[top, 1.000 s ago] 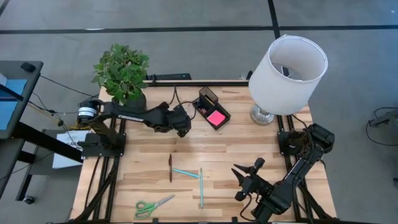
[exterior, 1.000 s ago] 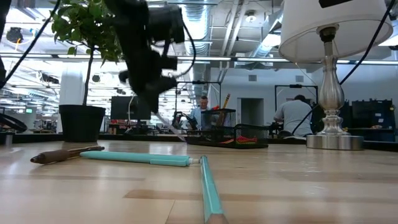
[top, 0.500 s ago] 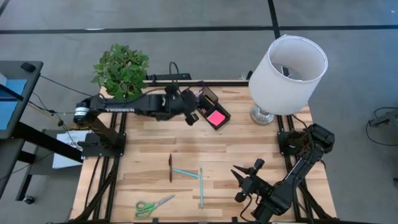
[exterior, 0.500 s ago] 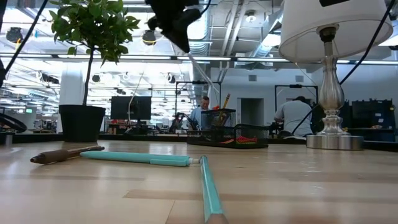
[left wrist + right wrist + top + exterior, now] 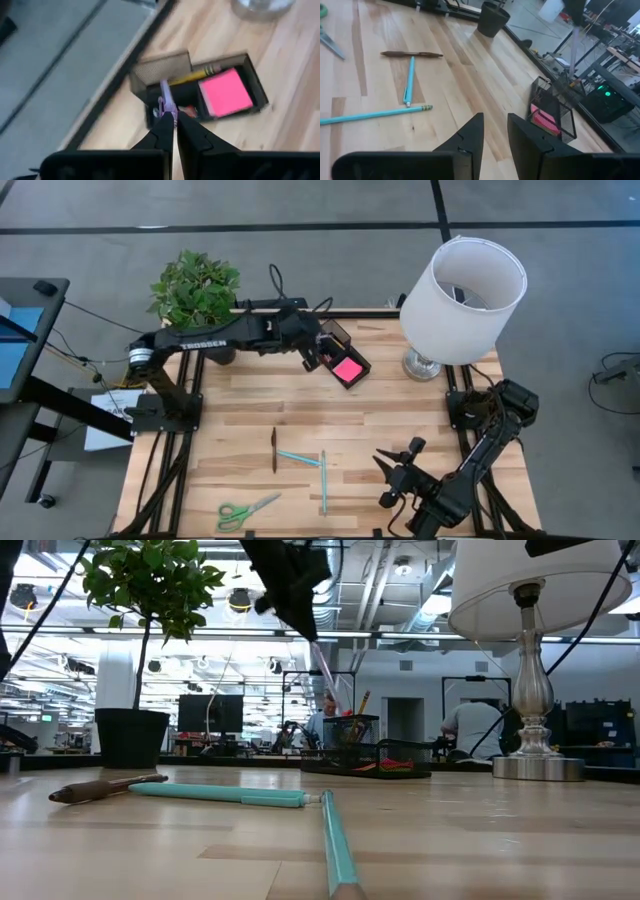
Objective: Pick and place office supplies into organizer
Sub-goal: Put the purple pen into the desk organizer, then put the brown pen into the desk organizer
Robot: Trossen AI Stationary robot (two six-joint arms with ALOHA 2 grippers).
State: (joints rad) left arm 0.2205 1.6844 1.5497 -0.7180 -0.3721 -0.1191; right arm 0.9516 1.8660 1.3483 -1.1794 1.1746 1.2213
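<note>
**Left gripper holds a pale pen above the organizer**

The left gripper is closed on a pale pen, pinching it between its two dark fingertips. In the left wrist view the pen's free end points down toward the taller slotted section of the organizer. In the low view the pen hangs tilted from the gripper, its lower end just above the organizer; whether it touches the rim cannot be told.

In the high view the left gripper sits over the organizer at the far edge of the table, between the potted plant and the white lamp. The organizer's low tray carries a pink sticky-note pad. A yellow pencil stands tilted in the taller section, and a small red item shows beside the pad.

The right gripper waits near the table's near right corner, its fingers narrowly parted and holding nothing.

Loose supplies lie on the near half of the table, well apart from the organizer:
- a dark brown pen;
- a teal pen, just beside it;
- a teal pencil, near the teal pen's end;
- green-handled scissors, close to the near edge.
</note>
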